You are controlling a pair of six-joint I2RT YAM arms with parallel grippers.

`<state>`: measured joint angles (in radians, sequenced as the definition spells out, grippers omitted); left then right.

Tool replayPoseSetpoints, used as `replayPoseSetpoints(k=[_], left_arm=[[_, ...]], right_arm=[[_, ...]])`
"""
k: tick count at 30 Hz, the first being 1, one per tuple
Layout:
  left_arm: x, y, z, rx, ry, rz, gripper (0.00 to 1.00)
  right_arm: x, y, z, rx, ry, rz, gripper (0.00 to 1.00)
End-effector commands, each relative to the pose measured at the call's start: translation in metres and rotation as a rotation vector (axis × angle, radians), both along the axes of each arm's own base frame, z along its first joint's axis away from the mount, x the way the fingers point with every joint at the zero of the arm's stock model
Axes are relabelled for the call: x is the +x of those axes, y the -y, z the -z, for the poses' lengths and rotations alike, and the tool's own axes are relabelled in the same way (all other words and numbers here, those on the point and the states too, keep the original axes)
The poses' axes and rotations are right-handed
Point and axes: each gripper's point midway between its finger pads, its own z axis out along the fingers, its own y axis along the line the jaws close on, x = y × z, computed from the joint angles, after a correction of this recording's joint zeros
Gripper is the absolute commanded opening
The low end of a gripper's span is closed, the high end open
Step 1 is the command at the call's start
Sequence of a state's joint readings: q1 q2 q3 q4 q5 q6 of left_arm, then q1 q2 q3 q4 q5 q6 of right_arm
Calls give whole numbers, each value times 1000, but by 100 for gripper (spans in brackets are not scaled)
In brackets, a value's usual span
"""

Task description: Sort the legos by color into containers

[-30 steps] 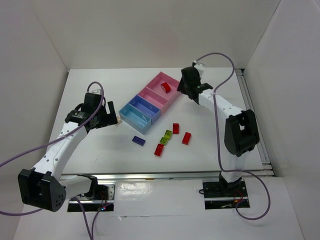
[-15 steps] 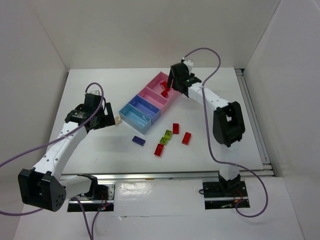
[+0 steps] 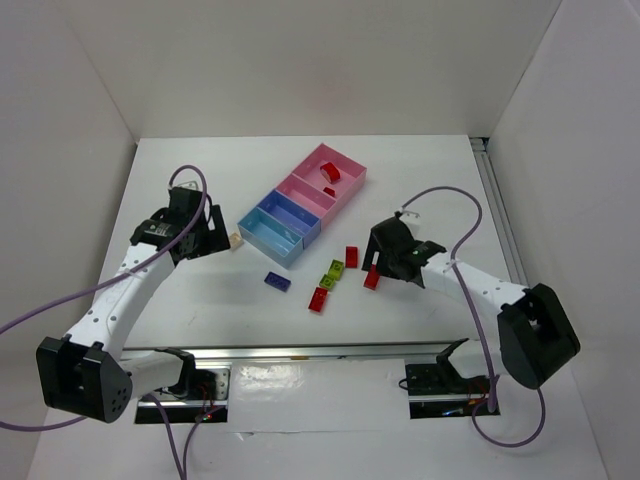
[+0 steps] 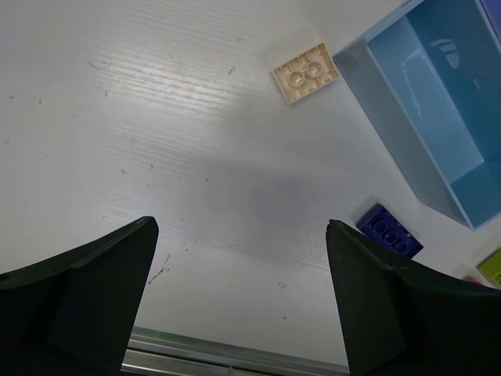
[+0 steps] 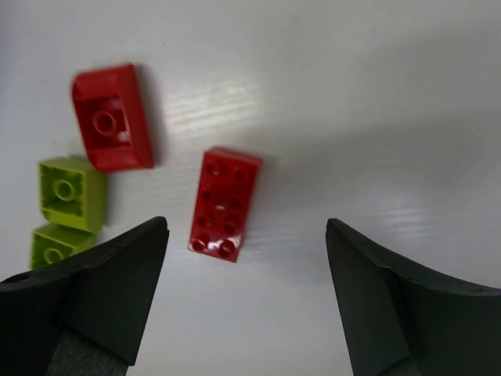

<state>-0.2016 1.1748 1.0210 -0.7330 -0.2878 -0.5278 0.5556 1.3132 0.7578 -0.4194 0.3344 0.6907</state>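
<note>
While the right gripper gapes, a red lego sits untouched beneath

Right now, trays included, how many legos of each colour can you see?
Red legos: 5
Lime-green legos: 2
Purple-blue lego: 1
Tan lego: 1
Total: 9

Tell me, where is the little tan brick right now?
In the top view, the tan brick lies on the table between the left gripper and the end light blue tray.
</note>
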Motion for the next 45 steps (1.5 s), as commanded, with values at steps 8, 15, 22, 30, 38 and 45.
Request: replayPoseSetpoints(k=[8,15,22,30,38,45], left_arm=[[7,11,-20,-46,61,35,99],[5,11,-16,-44,52,35,99],[7,13,-20,-54,59,42,99],[4,18,-6,-76,13,48,100],[2,15,-8,-49,6,63,100],[0,8,-10,-17,-1,53,100]], right_arm=[[-13,-23,36,17,-69,-59,89],[-9,-25,50,-50,-87,-52,68],[24,-22,-6,-142,71,-16,32],[138,-63,-88,-118,268,-67,34],[258,-87,-91,-98,264,-70,68],[223,-73,-149,-30,385,-41,76]])
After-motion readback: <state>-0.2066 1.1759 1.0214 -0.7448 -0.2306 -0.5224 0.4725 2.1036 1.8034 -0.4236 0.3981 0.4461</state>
